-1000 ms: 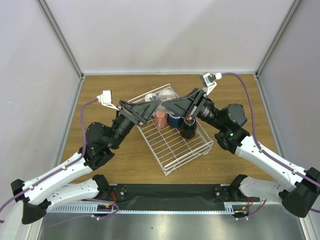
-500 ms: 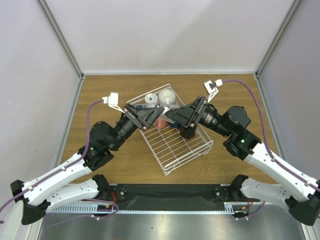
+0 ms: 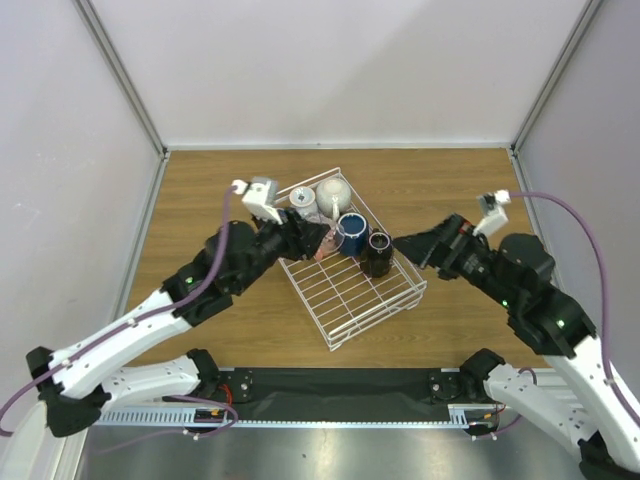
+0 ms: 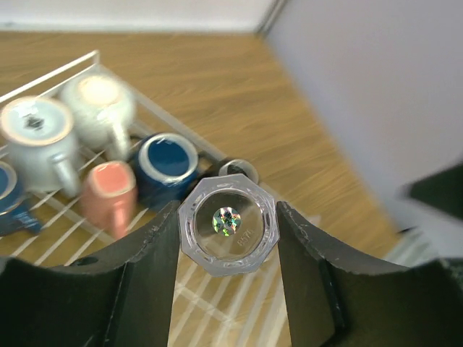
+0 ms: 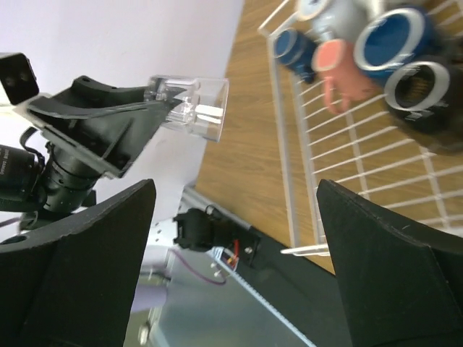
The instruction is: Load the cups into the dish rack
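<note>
Left hand (image 4: 228,217) is clenched on a clear faceted glass tumbler (image 4: 228,225), one finger on each side, with the octagonal base facing the wrist camera. It's held in the air above the white wire-grid dish rack (image 3: 345,300), which sits skewed on the brown wooden desk (image 3: 200,200). All the mugs are inside the rack, bunched at its far end, below and ahead of that hand. Dark navy mug (image 4: 9,199) is furthest to the hand's left, cut off by the frame edge. Pale grey-blue mug (image 4: 36,137) is bottom up, and the cream-white mug (image 4: 98,105) is just beside it. Salmon-pink mug (image 4: 108,202) is nearer the hand and looks tipped over, though blur means I can't confirm. Navy blue mug with a white rim (image 4: 166,163) is just right of the pink one. Black mug (image 3: 378,250) is mostly hidden behind the tumbler from the wrist view; the top view shows it against the rack's right wall. The near half of the rack shows only bare grid. Right hand (image 5: 236,184) is released, with fingers spread wide and nothing between them. It sits off the rack's right side, above the desk. The black mug is the closest thing to it, but they're apart.
</note>
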Controlling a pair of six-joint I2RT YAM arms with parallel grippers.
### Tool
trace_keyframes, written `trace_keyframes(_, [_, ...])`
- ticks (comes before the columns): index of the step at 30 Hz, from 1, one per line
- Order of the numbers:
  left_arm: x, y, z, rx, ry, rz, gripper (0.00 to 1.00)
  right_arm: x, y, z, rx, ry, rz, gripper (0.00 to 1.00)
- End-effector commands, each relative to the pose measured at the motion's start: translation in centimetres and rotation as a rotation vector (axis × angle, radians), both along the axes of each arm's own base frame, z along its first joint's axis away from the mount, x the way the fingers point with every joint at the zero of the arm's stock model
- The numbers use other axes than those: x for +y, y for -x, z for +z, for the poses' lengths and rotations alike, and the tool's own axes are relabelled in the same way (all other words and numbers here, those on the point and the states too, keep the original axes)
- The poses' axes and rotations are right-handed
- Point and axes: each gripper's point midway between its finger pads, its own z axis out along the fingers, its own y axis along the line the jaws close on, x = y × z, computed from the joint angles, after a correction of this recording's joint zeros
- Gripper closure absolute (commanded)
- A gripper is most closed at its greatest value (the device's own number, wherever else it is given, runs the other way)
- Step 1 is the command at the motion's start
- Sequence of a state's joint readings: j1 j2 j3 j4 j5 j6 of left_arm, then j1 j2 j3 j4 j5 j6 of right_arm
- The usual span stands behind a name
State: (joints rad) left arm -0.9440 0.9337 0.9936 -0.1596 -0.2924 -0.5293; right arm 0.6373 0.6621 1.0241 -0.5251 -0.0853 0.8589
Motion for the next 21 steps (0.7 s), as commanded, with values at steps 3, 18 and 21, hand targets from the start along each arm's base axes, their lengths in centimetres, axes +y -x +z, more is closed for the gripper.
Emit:
trace_keyframes(3, [-0.4, -1.8, -2.7, -0.062, -0.295, -0.011, 1.00, -4.3, 0.9, -0.6, 0.021, 0.069, -0.126, 0.00])
trace_keyframes(18, [-8.8, 1.7, -11.9, -0.034, -0.386, -0.431, 1.00, -6.3, -1.9, 1.0, 0.006, 0.183, -0.221, 0.00])
trace_keyframes(21, [-9.8, 2.0, -13.7, -0.015, -0.430, -0.479, 1.00, -6.7, -2.0, 0.7, 0.016, 0.184, -0.231, 0.00])
